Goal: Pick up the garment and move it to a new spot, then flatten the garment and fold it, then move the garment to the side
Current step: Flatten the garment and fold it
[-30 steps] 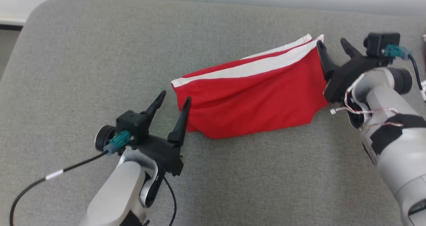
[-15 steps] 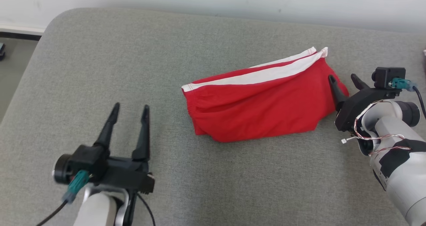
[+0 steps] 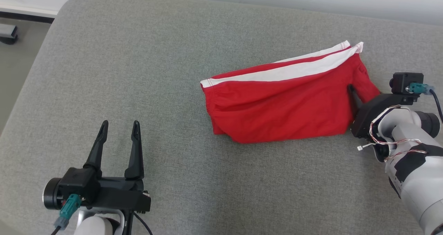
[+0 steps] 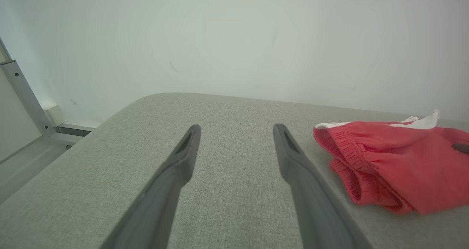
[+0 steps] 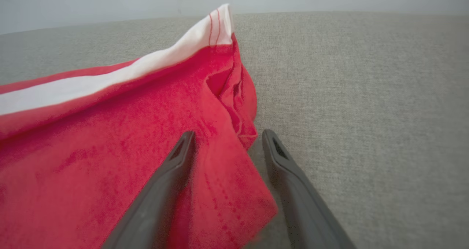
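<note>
The garment [image 3: 287, 103] is a pair of red shorts with a white side stripe, lying folded on the grey cushion [image 3: 207, 179]. My left gripper [image 3: 119, 123] stands open at the lower left, well apart from the shorts' waistband end [image 4: 340, 146], nothing between its fingers [image 4: 183, 161]. My right gripper [image 3: 360, 89] is at the garment's right edge. In the right wrist view [image 5: 229, 132] its jaws stand apart, one finger [image 5: 172, 168] on top of the red cloth [image 5: 110, 131], the other on the cushion, with the cloth's edge between them.
The cushion's rounded left edge [image 3: 45, 44] drops to the floor, where a dark object [image 3: 8, 32] lies. A pale wall [image 4: 234, 40] runs behind the cushion, with a metal frame [image 4: 22, 95] at the left.
My left gripper has drawn back from the garment's left end toward me. My right gripper has slid down the right edge, so cloth now lies between its fingers. The camera has shifted too.
</note>
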You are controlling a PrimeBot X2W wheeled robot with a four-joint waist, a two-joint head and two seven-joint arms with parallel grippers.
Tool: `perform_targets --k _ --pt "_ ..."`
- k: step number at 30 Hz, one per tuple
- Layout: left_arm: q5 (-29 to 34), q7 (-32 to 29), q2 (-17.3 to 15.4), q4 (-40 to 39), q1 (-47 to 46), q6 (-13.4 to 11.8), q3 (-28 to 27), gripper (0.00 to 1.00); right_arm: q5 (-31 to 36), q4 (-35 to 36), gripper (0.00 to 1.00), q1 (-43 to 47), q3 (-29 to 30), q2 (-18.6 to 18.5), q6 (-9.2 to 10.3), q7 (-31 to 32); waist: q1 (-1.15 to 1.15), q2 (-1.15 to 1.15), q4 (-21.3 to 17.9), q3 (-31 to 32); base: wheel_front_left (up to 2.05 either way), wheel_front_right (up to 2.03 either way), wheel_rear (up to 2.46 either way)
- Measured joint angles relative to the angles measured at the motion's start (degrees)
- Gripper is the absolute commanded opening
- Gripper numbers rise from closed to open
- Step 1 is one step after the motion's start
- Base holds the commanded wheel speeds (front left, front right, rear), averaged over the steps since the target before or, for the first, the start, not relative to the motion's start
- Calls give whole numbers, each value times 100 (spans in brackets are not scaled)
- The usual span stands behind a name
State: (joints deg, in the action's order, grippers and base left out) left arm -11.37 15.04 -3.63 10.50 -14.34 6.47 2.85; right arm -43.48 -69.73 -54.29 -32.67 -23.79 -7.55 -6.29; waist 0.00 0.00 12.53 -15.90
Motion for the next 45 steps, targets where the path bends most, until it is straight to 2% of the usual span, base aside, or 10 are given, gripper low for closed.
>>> perform_targets --k 1,8,14,31,32,33,34,41,45 --pt "42 0 11 0 0 9 -13 100 -19 -1 0 -7 -13 19 0 7 0 0 10 -14 0 0 0" --pt "81 0 52 49 102 53 -162 100 -215 97 0 69 -70 110 0 -134 0 0 -79 97 0 0 0" --pt "136 0 65 43 369 66 -267 100 -495 564 0 468 -165 66 0 -356 0 0 -251 360 0 0 0" --pt "396 0 43 -37 996 93 -657 100 -1248 2138 0 2427 -171 -549 0 -744 -1 0 -950 949 0 0 0" --pt "405 0 45 -64 1032 94 -666 100 -1250 2197 16 2541 -157 -577 0 -745 -1 -1 -982 976 0 0 0" --pt "423 0 45 -87 1074 94 -670 100 -1250 2232 64 2637 -124 -600 0 -746 -1 0 -1013 1000 0 0 0" --pt "425 0 45 -99 1101 94 -675 100 -1250 2257 100 2713 -87 -619 0 -755 -1 0 -1044 1019 0 0 0" --pt "449 0 51 -104 1113 94 -661 100 -1127 2281 100 2666 147 -712 0 -636 0 -1 -1151 1083 0 0 0" --pt "470 0 51 -104 1117 94 -638 100 -899 2036 100 2389 204 -724 0 -381 0 0 -1149 1085 0 0 0"
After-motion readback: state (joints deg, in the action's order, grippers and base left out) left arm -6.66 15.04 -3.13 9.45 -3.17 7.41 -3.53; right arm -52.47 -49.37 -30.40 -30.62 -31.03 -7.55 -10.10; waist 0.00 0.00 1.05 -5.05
